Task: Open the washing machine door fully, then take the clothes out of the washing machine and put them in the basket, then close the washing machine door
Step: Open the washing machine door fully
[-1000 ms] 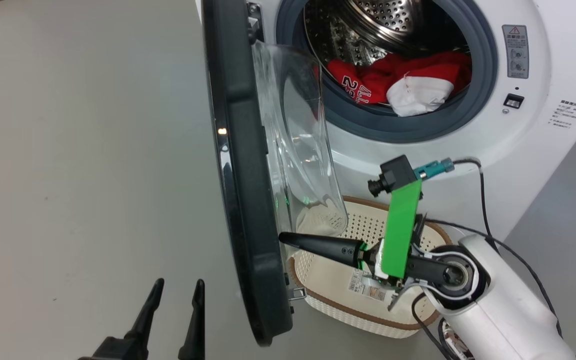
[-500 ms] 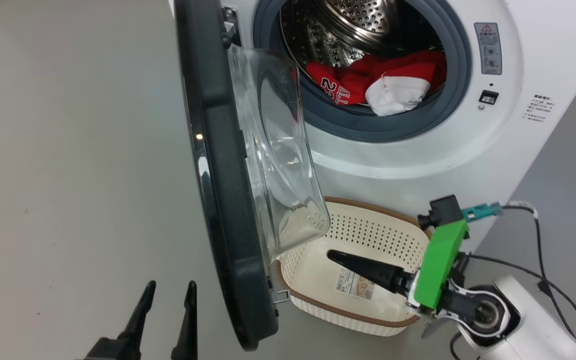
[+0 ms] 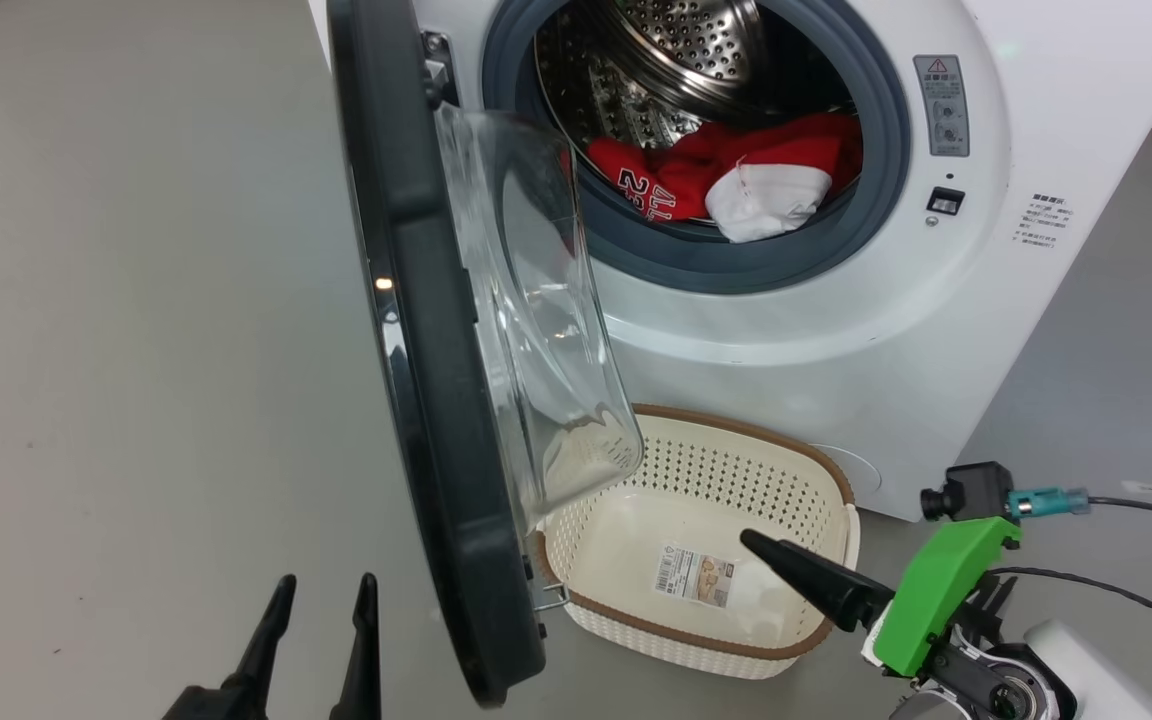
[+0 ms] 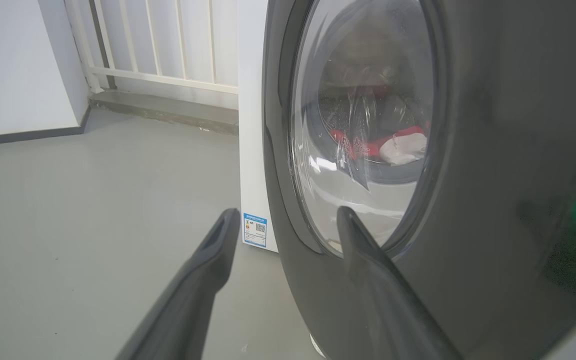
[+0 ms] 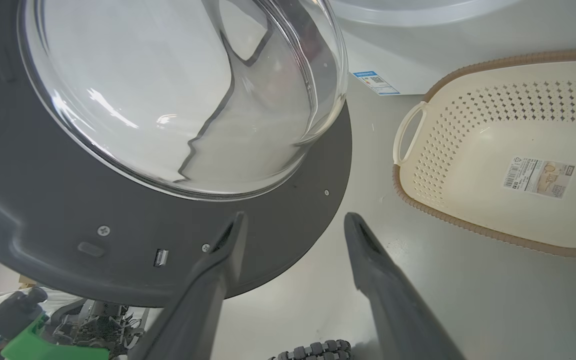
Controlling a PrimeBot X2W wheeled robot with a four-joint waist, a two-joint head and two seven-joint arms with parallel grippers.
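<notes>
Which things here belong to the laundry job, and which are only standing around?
For the job:
big white front-loading washing machine
round black-rimmed glass door
red and white jersey clothes
cream perforated plastic basket

Not for the job:
white barred railing
smooth grey floor

Bright even light, glare on door, sharp

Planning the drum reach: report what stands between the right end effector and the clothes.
The washing machine door stands open at the left, clear of the drum. The right end effector sits low by the basket, so the washing machine's white front lies between it and the clothes; it likely must rise first.
</notes>
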